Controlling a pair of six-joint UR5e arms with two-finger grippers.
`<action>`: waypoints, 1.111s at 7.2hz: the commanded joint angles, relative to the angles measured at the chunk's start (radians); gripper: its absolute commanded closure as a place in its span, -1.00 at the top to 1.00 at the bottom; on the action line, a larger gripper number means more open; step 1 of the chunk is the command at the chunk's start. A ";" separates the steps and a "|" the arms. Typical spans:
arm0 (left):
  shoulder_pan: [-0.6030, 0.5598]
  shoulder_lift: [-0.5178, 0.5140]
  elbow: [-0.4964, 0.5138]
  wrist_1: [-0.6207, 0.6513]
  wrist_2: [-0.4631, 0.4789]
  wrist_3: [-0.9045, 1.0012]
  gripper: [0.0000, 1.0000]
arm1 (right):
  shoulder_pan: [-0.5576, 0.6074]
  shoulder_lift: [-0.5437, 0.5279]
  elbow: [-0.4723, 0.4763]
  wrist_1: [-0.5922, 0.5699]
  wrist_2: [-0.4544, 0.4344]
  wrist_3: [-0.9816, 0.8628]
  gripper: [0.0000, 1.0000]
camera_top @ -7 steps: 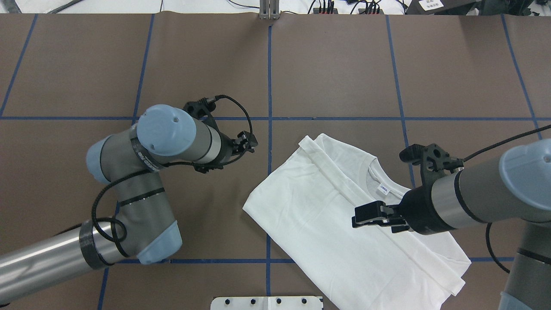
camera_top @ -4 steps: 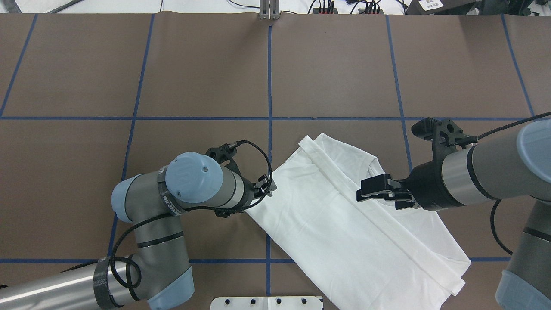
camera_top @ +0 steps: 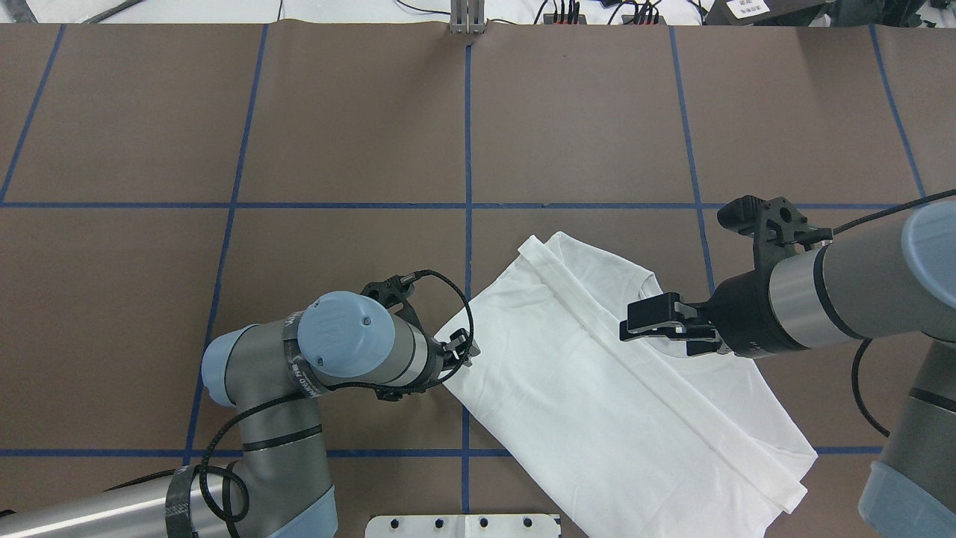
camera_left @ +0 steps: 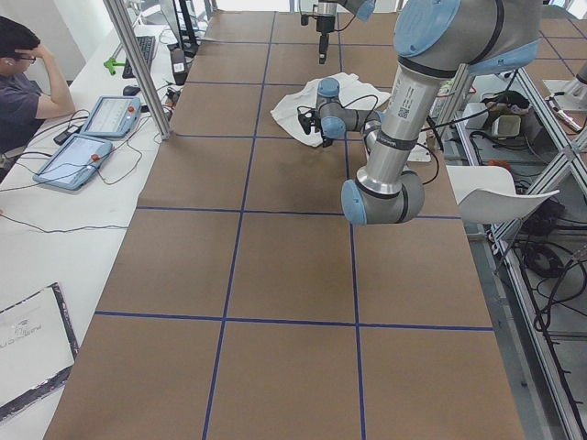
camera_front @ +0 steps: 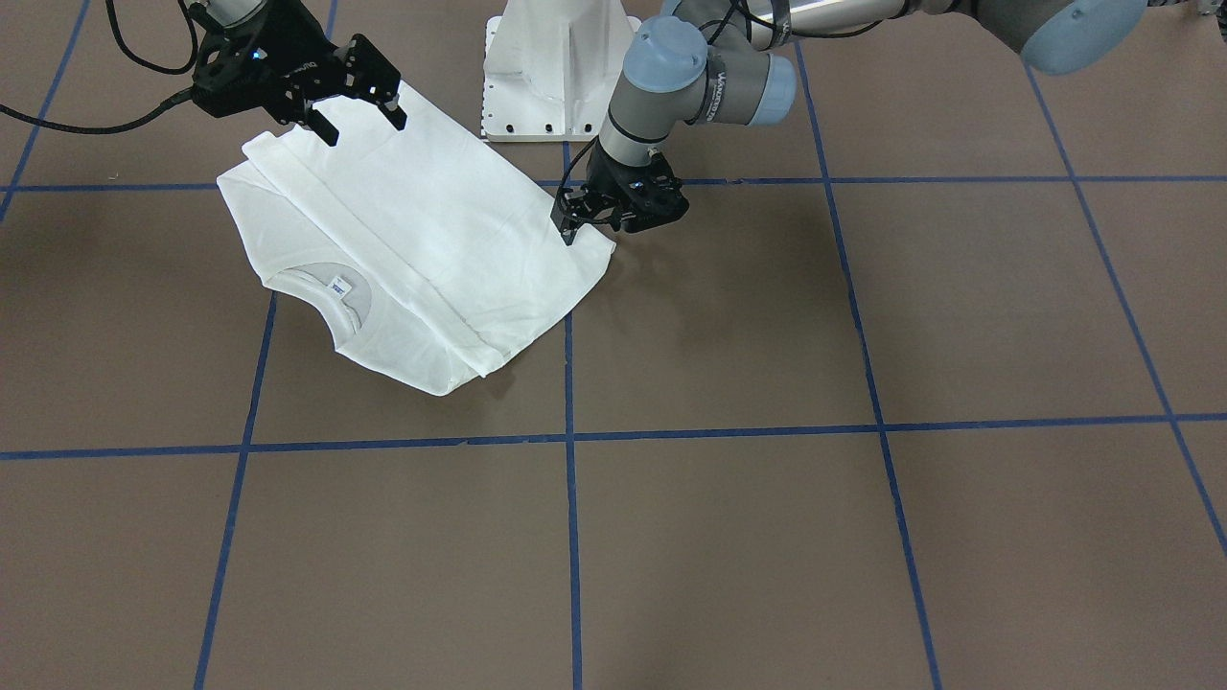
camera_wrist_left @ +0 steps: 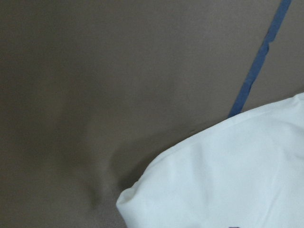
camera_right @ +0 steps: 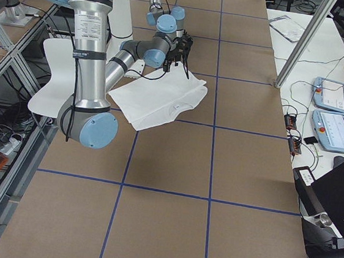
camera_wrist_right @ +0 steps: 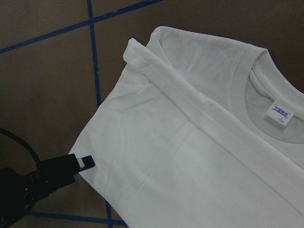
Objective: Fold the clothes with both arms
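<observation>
The white T-shirt (camera_top: 597, 403) lies partly folded on the brown table, with a long folded strip down its middle; it also shows in the front view (camera_front: 431, 230). Its collar with the neck tag (camera_front: 338, 285) faces up; no black text shows. My left gripper (camera_top: 463, 350) is low at the shirt's left corner (camera_front: 590, 225), and its jaws look open. One of its fingertips (camera_wrist_right: 80, 164) touches the shirt's edge. The left wrist view shows only that corner (camera_wrist_left: 228, 175). My right gripper (camera_top: 635, 326) is open and empty, hovering above the shirt's body, on my side of the collar.
The white pedestal base (camera_front: 561, 67) stands at the robot's side of the table, right beside the shirt. Blue tape lines (camera_top: 468, 149) grid the brown table. Cables and plugs (camera_top: 597, 13) lie along the far edge. An operator (camera_left: 23, 73) sits at a side desk.
My left arm swung toward the robot and right, bringing its gripper down to the shirt's left corner. My right gripper moved up the shirt, away from the robot, but still short of the collar.
</observation>
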 commanded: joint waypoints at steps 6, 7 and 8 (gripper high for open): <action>-0.020 0.001 -0.004 0.009 0.041 0.001 -0.86 | 0.001 0.000 -0.009 0.000 -0.008 -0.001 1.00; -0.024 0.001 -0.011 0.009 0.038 0.000 -1.00 | 0.001 0.000 -0.011 0.000 -0.008 0.000 1.00; -0.036 0.001 -0.024 0.009 0.035 0.000 -1.00 | 0.003 0.000 -0.012 0.000 -0.008 -0.001 1.00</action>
